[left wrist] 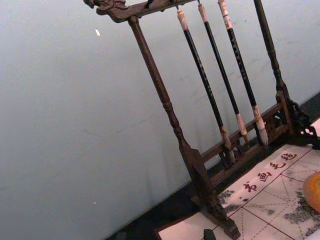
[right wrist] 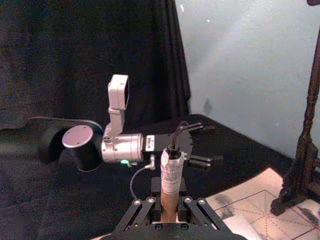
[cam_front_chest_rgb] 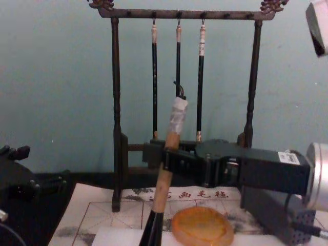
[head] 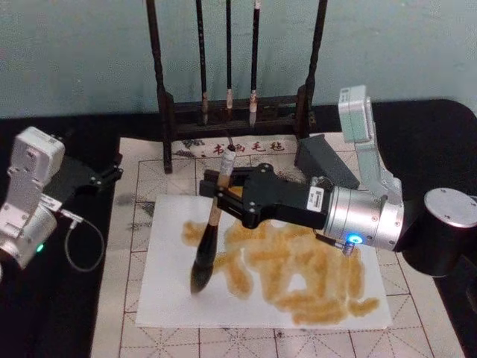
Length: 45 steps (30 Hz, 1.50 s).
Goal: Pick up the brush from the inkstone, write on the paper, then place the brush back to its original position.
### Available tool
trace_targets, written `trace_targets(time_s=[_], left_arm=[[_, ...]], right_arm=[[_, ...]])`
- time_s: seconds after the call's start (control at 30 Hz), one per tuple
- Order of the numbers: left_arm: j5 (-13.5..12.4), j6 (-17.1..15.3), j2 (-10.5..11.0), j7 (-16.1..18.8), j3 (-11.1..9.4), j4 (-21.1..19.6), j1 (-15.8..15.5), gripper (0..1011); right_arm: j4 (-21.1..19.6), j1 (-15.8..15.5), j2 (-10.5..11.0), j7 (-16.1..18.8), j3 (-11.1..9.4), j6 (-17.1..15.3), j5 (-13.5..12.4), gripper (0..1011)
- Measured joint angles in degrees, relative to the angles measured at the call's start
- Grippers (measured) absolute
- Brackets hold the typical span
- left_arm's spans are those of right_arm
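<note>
Right gripper [head: 222,185]: reaching in from the right, above the far part of the paper [head: 168,298]; jaws clamped on the brush [head: 212,221].
Grip point: on the tan handle, in its upper half, the whitish end with its loop standing clear above the fingers.
Brush: tilted, top end leaning far and right, dark tuft pointing down and near-left.
Tuft: over the left part of the paper, just left of the amber strokes [head: 298,276]; cannot tell whether touching the sheet.
Brush to gripper: handle passing between the jaws, ferrule and tuft hanging below and nearer than the fingers.
Inkstone [cam_front_chest_rgb: 202,225]: beneath the right gripper, just right of the brush's lower handle in the chest view, apart from the brush.
Paper: lying flat on the mat [head: 134,224] with red grid lines, amber strokes spread across its middle and right.
Left gripper [right wrist: 210,143]: at the far left, off the mat and well apart from the brush; fingers spread, holding nothing.
Brush stand [head: 231,112]: at the far edge of the mat, three thin brushes [head: 228,60] hanging from it.
Grey block [head: 328,162]: right of the stand, beside the right arm.
</note>
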<state>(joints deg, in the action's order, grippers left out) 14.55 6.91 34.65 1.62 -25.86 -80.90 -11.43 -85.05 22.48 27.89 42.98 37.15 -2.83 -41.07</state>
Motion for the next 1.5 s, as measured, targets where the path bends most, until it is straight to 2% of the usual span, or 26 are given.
trace_targets(time_s=[0.27, 0.63, 1.03, 1.33, 1.5], left_arm=[[0.00, 0.00, 0.00, -0.01, 0.00, 0.00, 0.00, 1001], [0.00, 0.00, 0.00, 0.00, 0.00, 0.00, 0.00, 1001], [0.00, 0.00, 0.00, 0.00, 0.00, 0.00, 0.00, 1001], [0.00, 0.00, 0.00, 0.00, 0.00, 0.00, 0.00, 1001], [0.00, 0.00, 0.00, 0.00, 0.00, 0.00, 0.00, 1001]], right_arm=[[-1.41, -0.14, 1.22, 0.44, 0.50, -1.21, -1.54, 187], [-2.58, -0.17, 2.07, 0.40, 0.44, -1.18, -3.18, 187], [-0.85, 0.81, 0.64, -2.10, -1.75, -0.45, -6.06, 187], [1.70, 1.59, -1.58, -6.72, -4.50, -1.54, -9.30, 187], [2.78, 1.58, -2.83, -10.44, -6.80, -3.17, -12.56, 187]])
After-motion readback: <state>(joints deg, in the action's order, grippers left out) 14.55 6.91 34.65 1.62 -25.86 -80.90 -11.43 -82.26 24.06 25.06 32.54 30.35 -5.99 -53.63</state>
